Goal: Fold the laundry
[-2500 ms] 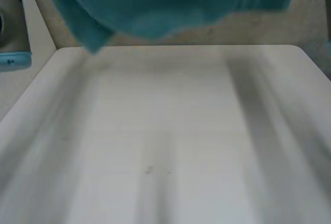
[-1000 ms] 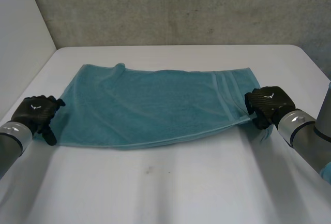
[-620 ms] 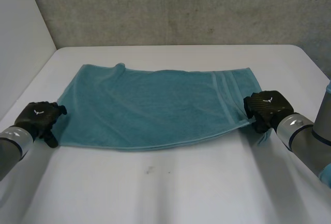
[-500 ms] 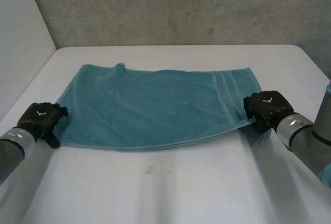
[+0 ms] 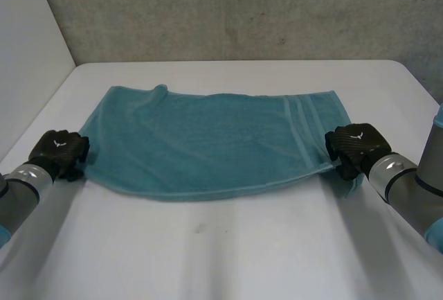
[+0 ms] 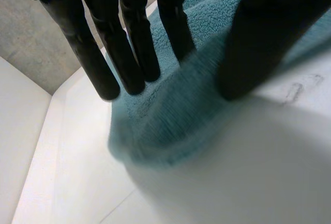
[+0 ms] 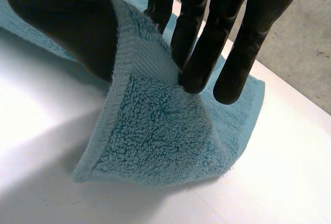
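The black right hand (image 5: 356,145) pinches one corner of the fluffy teal towel (image 5: 208,140). I cannot tell if the left hand (image 5: 61,149) holds another.

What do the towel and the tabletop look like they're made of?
The towel: likely cotton terry, teal; fuzzy looped pile and a flat woven border band show. The table: smooth white surface with little sheen, probably laminate or painted board; can't tell which.

The right hand (image 7: 67,22) pinches a teal towel (image 7: 155,131) corner between thumb and fingers. The corner sags below its fingertips onto the white tabletop (image 7: 289,182).
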Available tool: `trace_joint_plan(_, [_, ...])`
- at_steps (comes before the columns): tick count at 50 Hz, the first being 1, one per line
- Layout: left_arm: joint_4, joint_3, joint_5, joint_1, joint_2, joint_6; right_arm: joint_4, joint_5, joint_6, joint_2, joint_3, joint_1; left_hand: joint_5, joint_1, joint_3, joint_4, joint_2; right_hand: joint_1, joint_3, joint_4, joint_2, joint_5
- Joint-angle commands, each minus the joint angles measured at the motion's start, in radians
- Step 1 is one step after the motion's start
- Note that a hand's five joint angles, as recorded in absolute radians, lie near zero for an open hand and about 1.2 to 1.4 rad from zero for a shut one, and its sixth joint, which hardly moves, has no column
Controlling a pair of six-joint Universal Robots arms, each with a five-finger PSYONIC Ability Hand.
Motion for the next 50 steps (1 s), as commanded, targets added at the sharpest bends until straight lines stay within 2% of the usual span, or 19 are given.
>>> trace_joint_plan(1, [0.003, -0.001, 0.000, -0.014, 0.014, -0.009, -0.002, 0.002, 0.000, 0.000, -0.010, -0.002, 0.497, 0.445, 0.486, 0.484, 0.483, 0.421, 0.208, 0.204, 0.211, 0.223])
trace_joint_plan(12, [-0.006, -0.070, -0.012, -0.006, 0.135, -0.012, 0.008, 0.011, 0.007, 0.000, -0.019, -0.042, 0.497, 0.445, 0.486, 0.484, 0.483, 0.421, 0.208, 0.204, 0.211, 0.223])
trace_joint_plan(16, [-0.004, -0.109, -0.015, -0.003, 0.169, -0.014, 0.032, 0.013, 0.013, -0.002, -0.021, -0.086, 0.497, 0.445, 0.486, 0.484, 0.483, 0.109, -0.104, -0.108, -0.102, -0.089])
trace_joint_plan(17, [-0.004, -0.109, -0.015, -0.003, 0.169, -0.014, 0.032, 0.013, 0.013, -0.002, -0.021, -0.087, 0.497, 0.445, 0.486, 0.484, 0.483, 0.108, -0.105, -0.109, -0.102, -0.090])
trace_joint_plan(19, [-0.004, -0.118, -0.017, -0.003, 0.177, -0.014, 0.078, 0.011, 0.021, -0.003, -0.025, -0.116, 0.497, 0.445, 0.486, 0.484, 0.483, -0.109, -0.322, -0.326, -0.319, -0.306])
trace_joint_plan(22, [-0.006, -0.130, -0.026, -0.003, 0.186, -0.015, 0.101, 0.010, 0.033, -0.003, -0.030, -0.134, 0.497, 0.445, 0.486, 0.484, 0.483, -0.124, -0.337, -0.341, -0.334, -0.322])
trace_joint_plan(24, [-0.007, -0.136, -0.041, -0.005, 0.186, -0.018, 0.141, 0.003, 0.093, -0.003, -0.038, -0.168, 0.497, 0.445, 0.486, 0.484, 0.483, -0.203, -0.416, -0.420, -0.413, -0.401])
trace_joint_plan(29, [-0.007, -0.135, -0.051, -0.005, 0.186, -0.030, 0.161, -0.038, 0.196, 0.000, -0.036, -0.217, 0.497, 0.445, 0.486, 0.484, 0.483, -0.206, -0.419, -0.423, -0.417, -0.404])
trace_joint_plan(36, [-0.010, -0.135, -0.054, -0.005, 0.186, -0.063, 0.163, -0.118, 0.266, 0.024, -0.021, -0.277, 0.497, 0.445, 0.486, 0.484, 0.483, -0.098, -0.311, -0.315, -0.308, -0.295])
trace_joint_plan(38, [-0.012, -0.135, -0.054, -0.005, 0.186, -0.072, 0.159, -0.150, 0.276, 0.044, -0.016, -0.281, 0.497, 0.445, 0.486, 0.484, 0.483, 0.419, 0.205, 0.202, 0.208, 0.221])
trace_joint_plan(43, [-0.043, -0.135, -0.061, -0.009, 0.206, -0.089, 0.159, -0.159, 0.253, 0.014, -0.022, -0.300, 0.497, 0.445, 0.486, 0.484, 0.483, 0.421, 0.208, 0.204, 0.211, 0.223])
trace_joint_plan(44, [-0.075, -0.136, -0.072, -0.011, 0.228, -0.095, 0.159, -0.159, 0.253, 0.014, -0.022, -0.300, 0.497, 0.445, 0.486, 0.484, 0.483, 0.421, 0.208, 0.204, 0.211, 0.223])
trace_joint_plan(46, [-0.129, -0.136, -0.086, -0.012, 0.258, -0.099, 0.162, -0.170, 0.234, -0.108, -0.009, -0.303, 0.497, 0.445, 0.486, 0.484, 0.483, 0.421, 0.208, 0.204, 0.211, 0.223])
trace_joint_plan(47, [-0.203, -0.136, -0.104, -0.014, 0.301, -0.101, 0.163, -0.170, 0.234, -0.109, -0.009, -0.303, 0.497, 0.445, 0.486, 0.484, 0.483, 0.421, 0.208, 0.204, 0.211, 0.223])
trace_joint_plan(48, [-0.204, -0.136, -0.104, -0.014, 0.301, -0.101, 0.167, -0.175, 0.205, -0.170, 0.002, -0.303, 0.497, 0.445, 0.486, 0.484, 0.483, 0.421, 0.208, 0.204, 0.211, 0.223])
trace_joint_plan(50, [-0.329, -0.139, -0.133, -0.011, 0.381, -0.101, 0.175, -0.184, 0.164, -0.219, 0.021, -0.304, 0.497, 0.445, 0.486, 0.484, 0.483, 0.421, 0.208, 0.204, 0.211, 0.223])
